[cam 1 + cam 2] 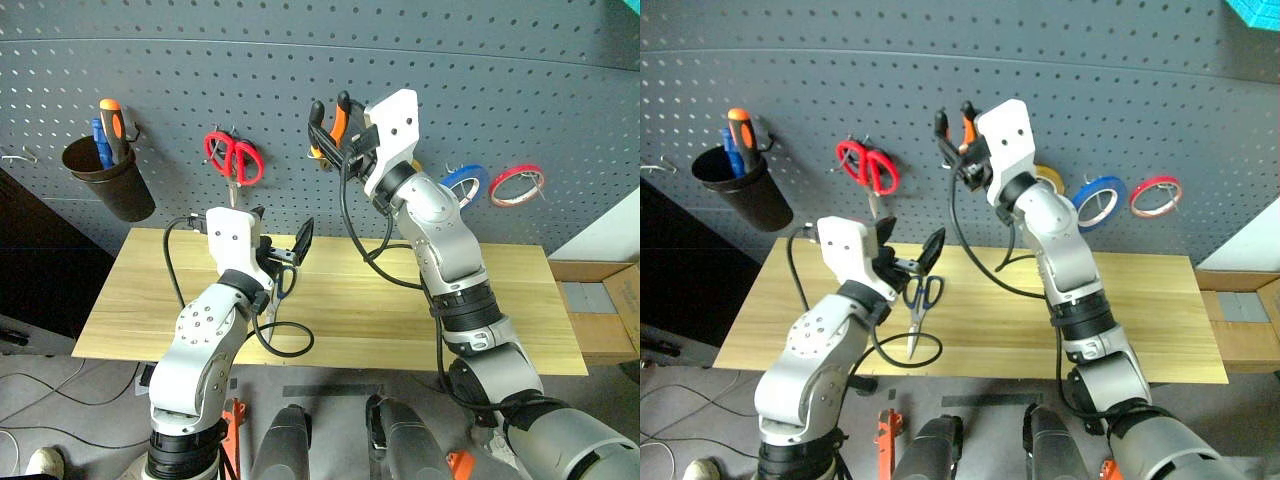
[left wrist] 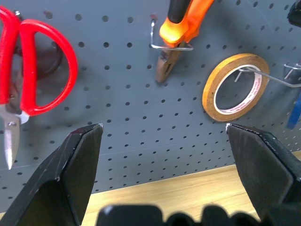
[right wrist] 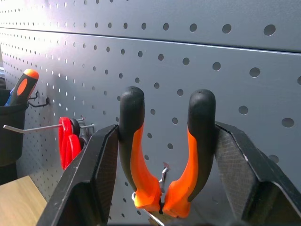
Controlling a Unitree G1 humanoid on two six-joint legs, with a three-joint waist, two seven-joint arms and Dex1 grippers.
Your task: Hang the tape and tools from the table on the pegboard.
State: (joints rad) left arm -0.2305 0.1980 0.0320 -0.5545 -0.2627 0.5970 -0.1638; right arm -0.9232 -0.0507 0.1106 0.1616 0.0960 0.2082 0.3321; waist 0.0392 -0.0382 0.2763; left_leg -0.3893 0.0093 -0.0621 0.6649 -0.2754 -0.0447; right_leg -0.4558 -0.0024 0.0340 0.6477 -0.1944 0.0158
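Note:
The pliers (image 3: 164,155), with orange-and-black handles, sit nose-down in a metal hook on the dark grey pegboard (image 1: 500,80). My right gripper (image 1: 335,128) is letting go of their handles, one finger just outside each handle. The blue tape (image 1: 465,185) hangs on a peg to the right of that arm. Scissors with dark blue handles (image 1: 920,300) lie on the light wooden table (image 1: 480,310), below my left gripper (image 1: 908,240). That gripper is open and holds nothing, level above the table and facing the board.
Red-handled scissors (image 1: 235,160) hang left of the pliers. A black cup (image 1: 110,185) with orange and blue screwdrivers hangs at far left. A yellow roll (image 2: 235,87) and a red roll (image 1: 516,185) hang on pegs. A cardboard box (image 1: 610,310) sits off the table's right end.

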